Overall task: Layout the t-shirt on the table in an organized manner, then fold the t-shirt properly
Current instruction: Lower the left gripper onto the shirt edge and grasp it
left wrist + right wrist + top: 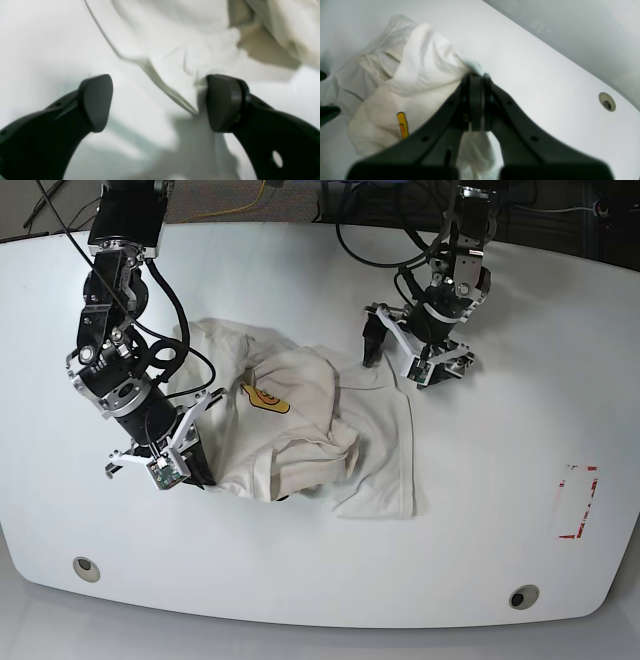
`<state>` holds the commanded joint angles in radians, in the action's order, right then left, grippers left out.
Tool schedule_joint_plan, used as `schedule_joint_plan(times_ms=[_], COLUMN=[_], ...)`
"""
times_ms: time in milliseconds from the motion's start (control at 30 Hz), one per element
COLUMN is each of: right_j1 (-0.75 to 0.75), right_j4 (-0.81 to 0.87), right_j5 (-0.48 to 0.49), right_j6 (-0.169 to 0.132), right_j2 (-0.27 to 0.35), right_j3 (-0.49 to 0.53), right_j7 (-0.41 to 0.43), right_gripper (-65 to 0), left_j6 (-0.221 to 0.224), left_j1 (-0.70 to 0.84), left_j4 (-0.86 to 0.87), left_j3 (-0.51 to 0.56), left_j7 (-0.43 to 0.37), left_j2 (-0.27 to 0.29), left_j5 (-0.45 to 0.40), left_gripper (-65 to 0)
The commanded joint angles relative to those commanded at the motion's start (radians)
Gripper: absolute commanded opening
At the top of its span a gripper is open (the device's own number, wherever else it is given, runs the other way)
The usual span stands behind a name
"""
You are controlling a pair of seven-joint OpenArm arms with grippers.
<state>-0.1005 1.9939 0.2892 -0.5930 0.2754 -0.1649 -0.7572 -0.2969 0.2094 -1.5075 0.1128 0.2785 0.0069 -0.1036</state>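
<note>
the t-shirt [300,430] lies in a rumpled heap near the middle of the white tabletop [480,510], bunched and folded over itself, with one flatter panel spread toward the base view's right and a sliver of the orange-yellow print [265,400] showing on top. the right tool [476,75], at the left of the base view, is pressed closed on a bunched edge of the t-shirt; in the right wrist view its two black fingers meet with cloth pinched at their tips, and more fabric hangs beneath them. the left tool [160,102], at the far side of the heap in the base view, stands wide apart with nothing gripped; in the left wrist view a hem of the t-shirt runs between its fingers, and one pad [222,102] touches a fold of cloth. a metal grommet hole [523,596] sits near the tabletop's front edge, another grommet [85,568] toward the other front corner, and a red tape mark [577,502] well apart from the shirt.
</note>
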Motion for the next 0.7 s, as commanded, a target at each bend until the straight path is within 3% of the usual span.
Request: schedule_joint_plan(times_ms=[400, 467, 633, 700], right_j1=[0.002, 0.002, 0.002, 0.002], right_j4=[0.0, 0.0, 0.0, 0.0], right_j5=[0.0, 0.0, 0.0, 0.0], right_j6=[0.0, 0.0, 0.0, 0.0], right_j2=[0.0, 0.0, 0.0, 0.0], right_j3=[0.0, 0.0, -0.002, -0.003], right_j7=[0.0, 0.0, 0.0, 0.0], right_gripper=[-65.0, -65.0, -65.0, -65.0], left_j6=[0.002, 0.003, 0.003, 0.003], left_j1=[0.003, 0.003, -0.002, -0.011], left_j4=[-0.003, -0.002, 0.02, 0.034], left_j3=[0.038, 0.038, 0.038, 0.038], left_j7=[0.0, 0.0, -0.002, -0.002], left_j2=[0.005, 0.005, 0.005, 0.003], left_j5=[-0.002, -0.002, -0.002, -0.002], left_gripper=[-13.6, -18.8, -42.8, -48.9])
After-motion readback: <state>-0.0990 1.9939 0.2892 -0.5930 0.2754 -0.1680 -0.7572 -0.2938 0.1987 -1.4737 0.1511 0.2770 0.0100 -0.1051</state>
